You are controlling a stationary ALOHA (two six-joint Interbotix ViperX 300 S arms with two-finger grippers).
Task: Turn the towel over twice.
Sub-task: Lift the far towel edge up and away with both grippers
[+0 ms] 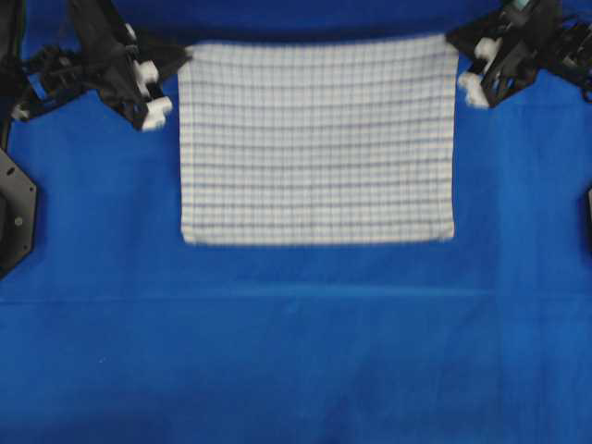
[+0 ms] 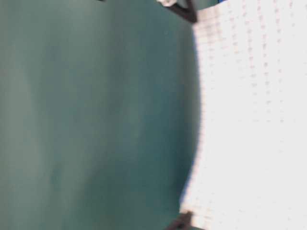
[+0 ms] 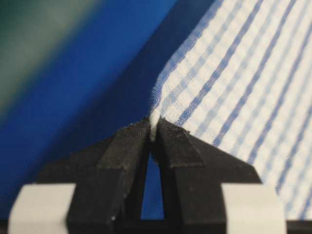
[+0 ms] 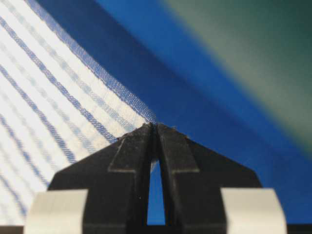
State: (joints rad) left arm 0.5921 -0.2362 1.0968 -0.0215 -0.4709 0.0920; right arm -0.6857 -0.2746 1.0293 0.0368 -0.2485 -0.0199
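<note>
Towel (image 1: 317, 141) hung or lay spread over the far half of the blue table cover (image 1: 296, 351), its far edge near the cover's far edge; the table-level view suggested that edge was lifted and sagging between two held corners, though how high could not be told. The left gripper (image 3: 152, 130) was pinched tight on the far-left corner, a thin sliver of hem between its black fingertips (image 3: 127, 146). The right gripper (image 4: 155, 127) was likewise closed on the far-right corner, with only the very tip of the cloth caught between its fingertips (image 4: 170, 146). Both holds looked shallow, and that seemed the main risk: a quick pull to carry the far edge over the near one could draw a corner out, dropping one side and leaving the towel skewed or bunched. Uneven travel of the two arms would probably twist the cloth, while arms drifting apart could tug it free and arms closing in might let the middle fold onto itself.
</note>
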